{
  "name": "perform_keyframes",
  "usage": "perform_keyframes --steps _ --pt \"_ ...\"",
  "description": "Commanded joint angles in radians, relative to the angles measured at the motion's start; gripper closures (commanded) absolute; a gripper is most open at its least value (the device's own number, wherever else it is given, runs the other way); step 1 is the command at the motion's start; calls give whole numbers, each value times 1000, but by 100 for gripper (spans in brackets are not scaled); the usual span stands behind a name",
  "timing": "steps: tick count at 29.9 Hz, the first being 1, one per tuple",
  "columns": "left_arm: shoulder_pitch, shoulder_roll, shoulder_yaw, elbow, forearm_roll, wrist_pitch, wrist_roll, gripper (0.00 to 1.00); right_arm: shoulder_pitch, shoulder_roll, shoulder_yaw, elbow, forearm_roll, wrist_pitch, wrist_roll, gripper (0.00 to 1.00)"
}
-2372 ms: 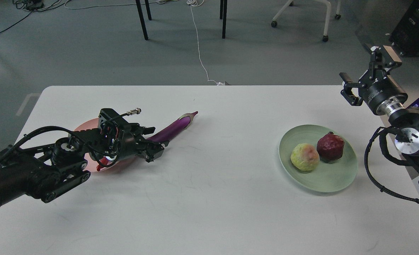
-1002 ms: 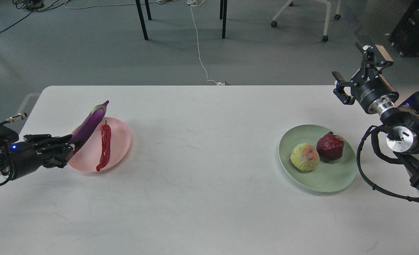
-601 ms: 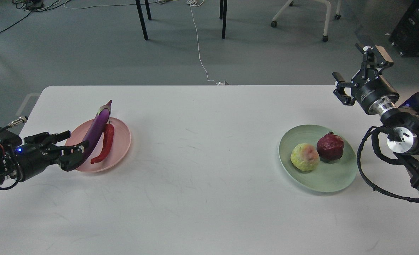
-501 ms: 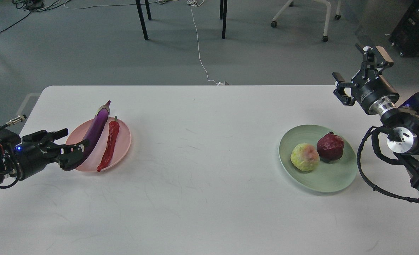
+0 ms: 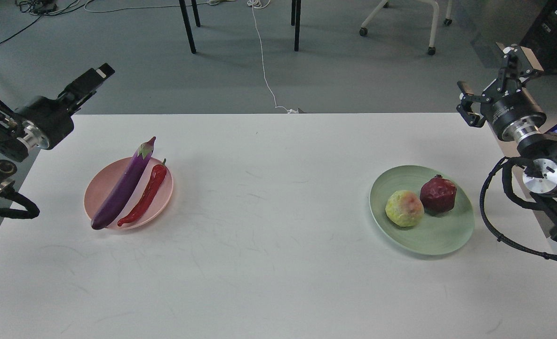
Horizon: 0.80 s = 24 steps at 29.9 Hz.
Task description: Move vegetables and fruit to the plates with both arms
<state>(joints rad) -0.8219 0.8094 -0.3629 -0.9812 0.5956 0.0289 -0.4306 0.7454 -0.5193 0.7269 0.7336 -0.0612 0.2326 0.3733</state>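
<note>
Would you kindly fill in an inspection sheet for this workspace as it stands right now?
Surface: white table, faintly scuffed.
Job's things: long purple eggplant and red chili pepper lie side by side on the pale pink plate; dark red pomegranate and yellow-green bumpy fruit on the pale green plate.
Clutter: nothing seen.
Grippers: left pincer raised, empty, state unclear; right pincer raised, open, empty.
Cables: white cord on floor.
Surroundings: black table legs, wheeled chair base.

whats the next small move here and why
Probably none beyond parking both arms. The eggplant and chili pepper lie on the pink plate, the pomegranate and yellow-green fruit on the green plate, and the left hand and right hand are raised, holding nothing.
</note>
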Motion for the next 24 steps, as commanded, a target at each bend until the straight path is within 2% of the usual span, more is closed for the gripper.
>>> perform_keyframes --steps 1,7,12,14,17,21,24 --pt "-6 -84 -85 48 -201 -21 1 3 0 2 48 0 0 -2 1 1" --pt "-14 -209 -224 148 -336 -124 16 3 -6 5 112 0 1 4 -7 1" --pt "-14 -297 -347 274 -466 -239 75 3 -8 30 118 0 53 7 -17 1" --pt "-13 -318 -381 309 -535 -300 98 3 -8 39 118 0 115 7 -43 1" --pt "-5 -331 -399 332 -631 -351 104 2 -11 48 120 -2 193 8 -83 1" --pt "1 -351 -399 338 -727 -369 107 2 -11 61 121 -2 218 24 -88 1" --pt "7 -358 -401 335 -769 -403 108 2 -24 64 131 -2 251 83 -94 1"
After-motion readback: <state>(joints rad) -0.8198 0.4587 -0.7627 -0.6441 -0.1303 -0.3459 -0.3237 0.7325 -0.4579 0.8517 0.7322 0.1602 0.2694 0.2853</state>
